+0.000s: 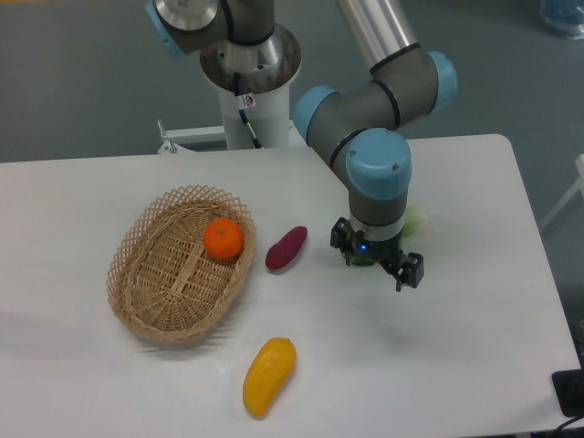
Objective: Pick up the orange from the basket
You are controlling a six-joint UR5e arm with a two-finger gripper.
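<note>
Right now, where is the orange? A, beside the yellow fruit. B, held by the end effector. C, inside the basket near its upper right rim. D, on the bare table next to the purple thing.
C: the orange sits inside the basket, close to its upper right rim.

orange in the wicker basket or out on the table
In. The small round bright-orange fruit sits on the woven base of the oval tan wicker basket, near its far right rim, untouched by the gripper.
</note>
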